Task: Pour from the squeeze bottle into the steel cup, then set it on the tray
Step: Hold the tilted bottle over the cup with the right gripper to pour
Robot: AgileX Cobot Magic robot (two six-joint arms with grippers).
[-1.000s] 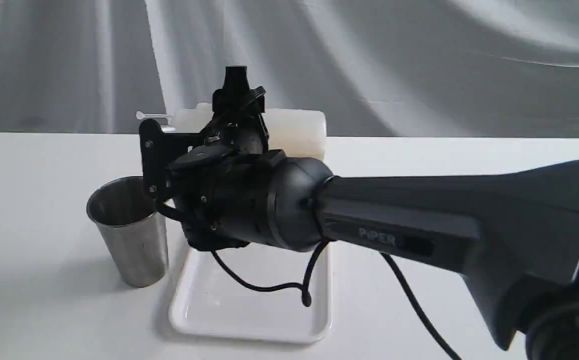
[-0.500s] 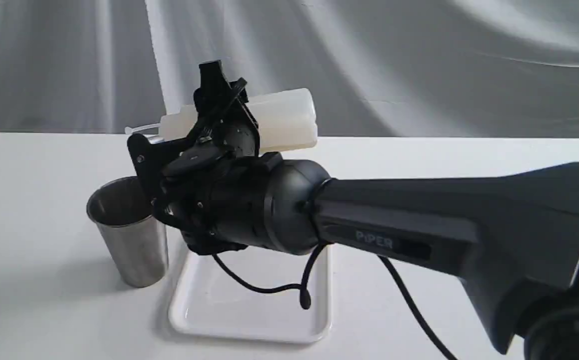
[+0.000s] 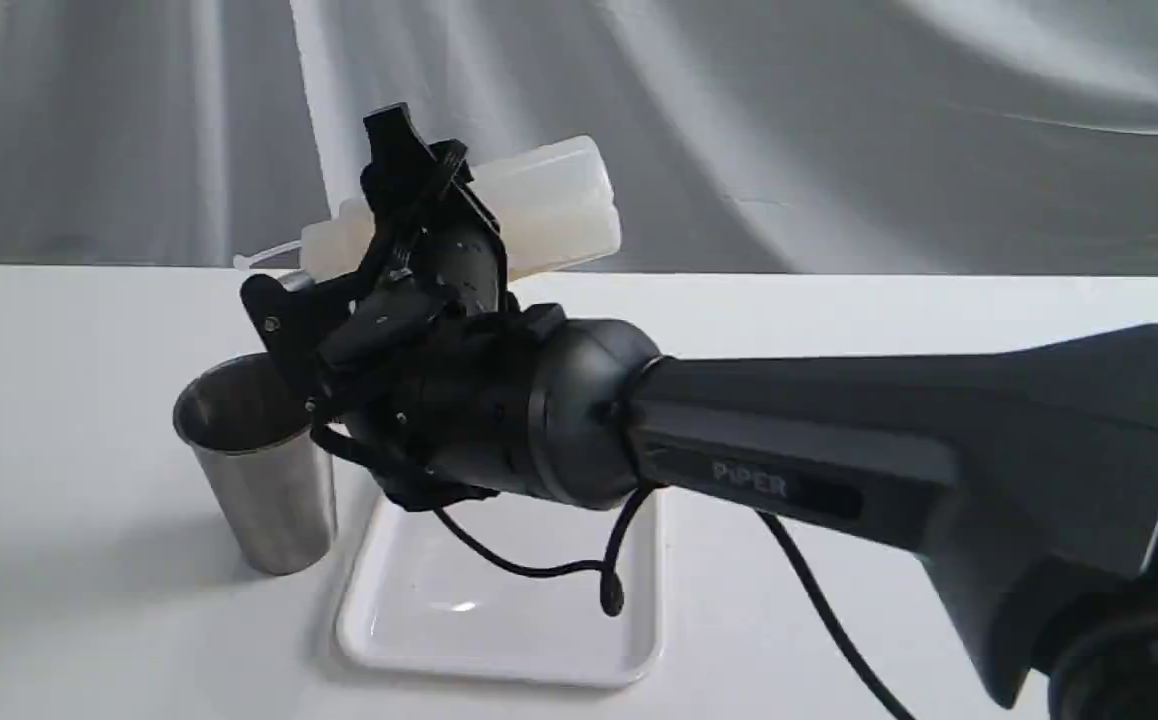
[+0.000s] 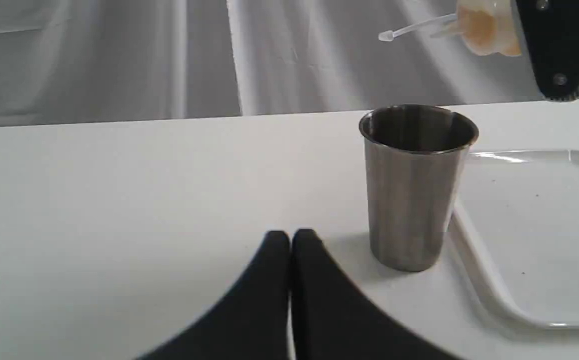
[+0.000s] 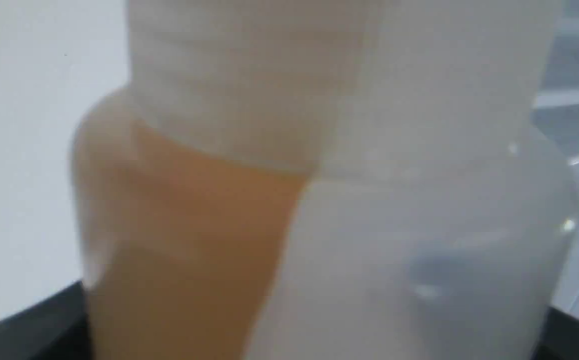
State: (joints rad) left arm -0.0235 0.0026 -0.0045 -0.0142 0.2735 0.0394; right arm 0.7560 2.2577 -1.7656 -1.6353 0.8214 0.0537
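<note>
My right gripper point(image 3: 407, 228) is shut on the squeeze bottle point(image 3: 551, 203), holding it on its side in the air. The bottle's base is higher than its nozzle, which points left and slightly down above the steel cup point(image 3: 259, 470). Amber liquid sits at the neck end of the bottle point(image 4: 484, 25) and fills part of the bottle point(image 5: 319, 210) in the right wrist view. The cup point(image 4: 412, 190) stands upright beside the left edge of the white tray point(image 3: 499, 625). My left gripper point(image 4: 290, 237) is held shut and empty above the table, short of the cup.
The tray point(image 4: 539, 225) holds nothing. A black cable point(image 3: 539, 570) hangs from the right wrist over the tray. A grey cloth backdrop hangs behind the white table point(image 3: 59, 400).
The right wrist has rolled further, lifting the bottle's base and dipping its nozzle to the left toward the cup. Cup, tray and left gripper have not moved.
</note>
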